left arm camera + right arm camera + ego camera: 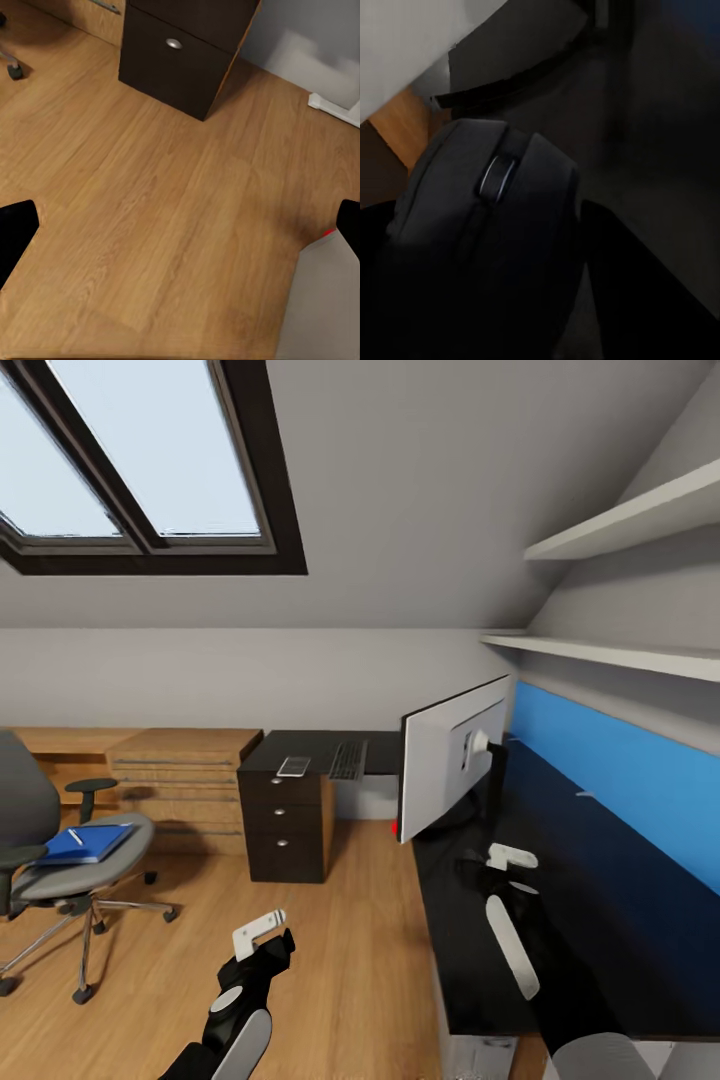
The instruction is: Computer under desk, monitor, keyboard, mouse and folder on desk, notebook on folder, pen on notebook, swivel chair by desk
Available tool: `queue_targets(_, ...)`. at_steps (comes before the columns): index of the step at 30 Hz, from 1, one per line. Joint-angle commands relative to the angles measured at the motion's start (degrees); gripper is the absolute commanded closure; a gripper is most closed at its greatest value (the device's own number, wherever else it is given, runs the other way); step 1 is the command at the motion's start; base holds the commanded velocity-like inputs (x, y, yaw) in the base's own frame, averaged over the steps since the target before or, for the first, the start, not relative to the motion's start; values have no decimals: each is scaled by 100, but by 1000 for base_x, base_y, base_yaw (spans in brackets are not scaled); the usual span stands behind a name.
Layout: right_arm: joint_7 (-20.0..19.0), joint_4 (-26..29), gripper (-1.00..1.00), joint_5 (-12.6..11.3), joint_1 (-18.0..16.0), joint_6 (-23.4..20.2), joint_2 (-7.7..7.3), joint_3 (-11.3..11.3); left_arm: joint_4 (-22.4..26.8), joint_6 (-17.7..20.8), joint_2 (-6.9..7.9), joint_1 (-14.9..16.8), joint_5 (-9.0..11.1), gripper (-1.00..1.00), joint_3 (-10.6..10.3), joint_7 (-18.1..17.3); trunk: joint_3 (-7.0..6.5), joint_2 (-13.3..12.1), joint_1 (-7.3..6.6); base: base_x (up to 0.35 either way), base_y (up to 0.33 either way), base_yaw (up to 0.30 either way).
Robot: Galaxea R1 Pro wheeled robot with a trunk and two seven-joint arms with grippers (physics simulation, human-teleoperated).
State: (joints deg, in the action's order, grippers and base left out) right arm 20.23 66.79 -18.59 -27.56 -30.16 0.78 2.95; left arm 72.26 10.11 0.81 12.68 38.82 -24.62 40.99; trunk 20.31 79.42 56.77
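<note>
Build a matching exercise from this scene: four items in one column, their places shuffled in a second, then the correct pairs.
Items:
1. flat bright-blue folder
2. slim grey-framed keyboard with black keys
3. small dark rounded mouse
4. wide white flat-screen monitor

Places:
A. far end of the black desk top, above the drawer unit
B. seat of the grey swivel chair
C. near desk edge, pale back facing the camera
D. close before the right wrist camera

Pairs: 1-B, 2-A, 3-D, 4-C
</note>
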Motion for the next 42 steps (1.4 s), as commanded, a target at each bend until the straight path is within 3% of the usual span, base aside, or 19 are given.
queue_targets(1,42,9,100,-75,-4,-11,0,12,7,20,6,7,16,-100,-17,40,1,5,-2,-200,264,185)
queue_targets(27,42,-8,100,-72,-4,-32,10,138,7,17,2,7,-1,-100,-26,40,-30,5,-2,-11,316,37)
queue_targets(42,42,-8,100,-58,-4,-26,10,308,3,35,-11,7,3,-100,-35,37,-30,5,-2,37,43,91)
